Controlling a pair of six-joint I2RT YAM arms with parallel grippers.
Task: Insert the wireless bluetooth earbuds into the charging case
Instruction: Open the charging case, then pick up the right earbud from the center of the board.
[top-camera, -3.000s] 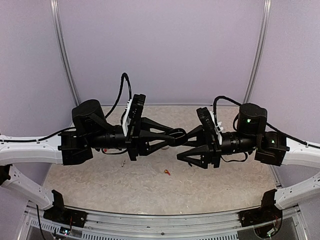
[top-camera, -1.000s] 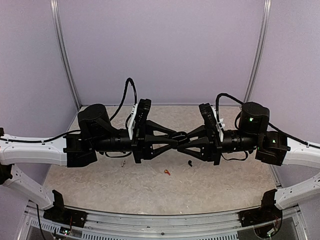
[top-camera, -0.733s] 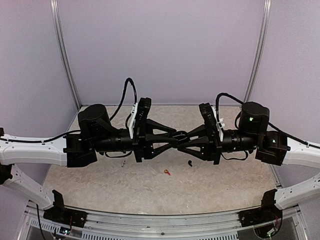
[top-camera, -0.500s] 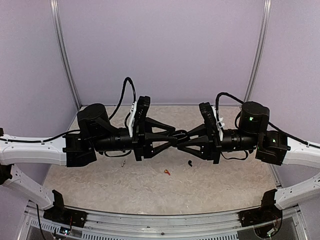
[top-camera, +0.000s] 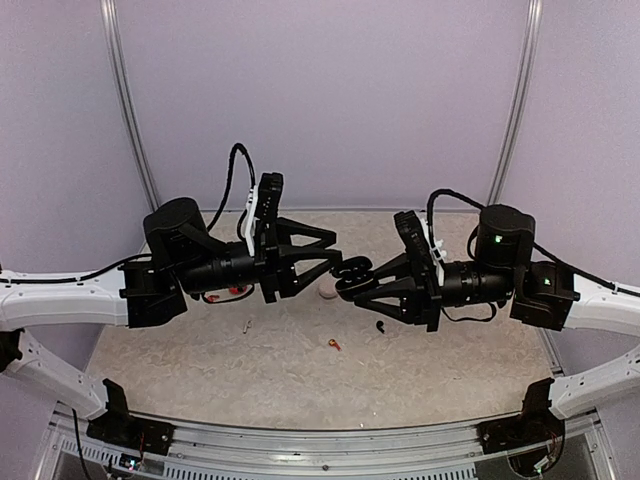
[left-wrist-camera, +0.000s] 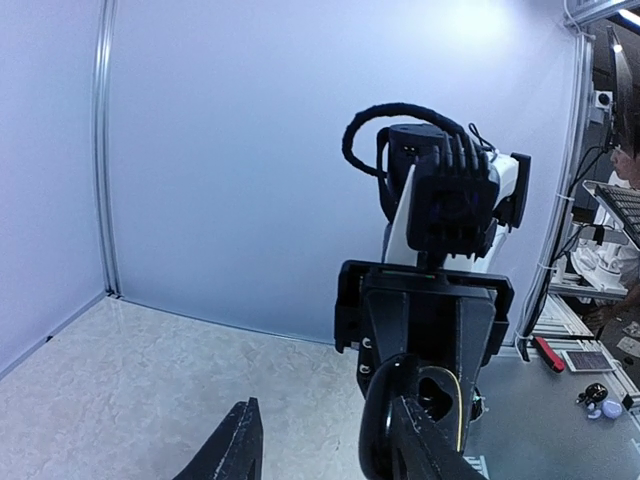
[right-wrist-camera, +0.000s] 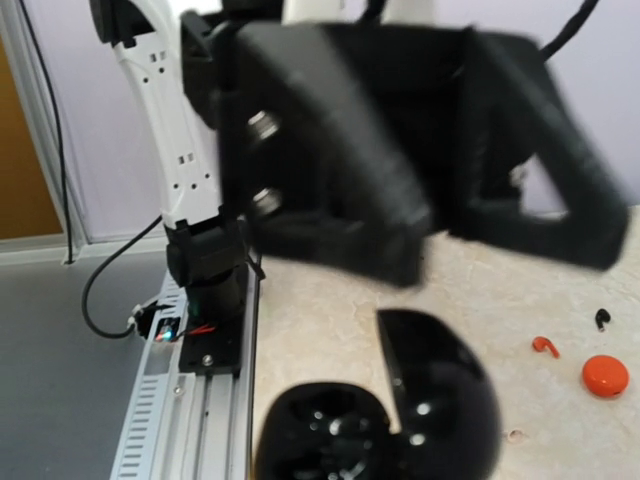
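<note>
Charging case (top-camera: 350, 268), black, lid open: the left gripper (top-camera: 333, 254) has drawn back from it since a second ago, jaws spread, nothing seen between them. The case sits above the table (top-camera: 200, 370), clamped in the right gripper (top-camera: 354, 280). Red-orange earbud (top-camera: 333, 344) and black earbud (top-camera: 380, 326) lie loose on the table below, near each other. Orange round case (right-wrist-camera: 605, 375) lies near them.

1. Place: robotics laboratory, enclosed test cell.
2. Enclosure: plain lavender walls (top-camera: 320, 100), aluminium uprights (top-camera: 125, 110) at the corners.
3. Fixtures: two robot arms (top-camera: 60, 300) (white links, black joints) mounted on a slotted aluminium rail (top-camera: 320, 445) at the tabletop's (top-camera: 300, 380) near edge.
4. Adjoining: cluttered workbench (left-wrist-camera: 530, 420) outside the cell.
</note>
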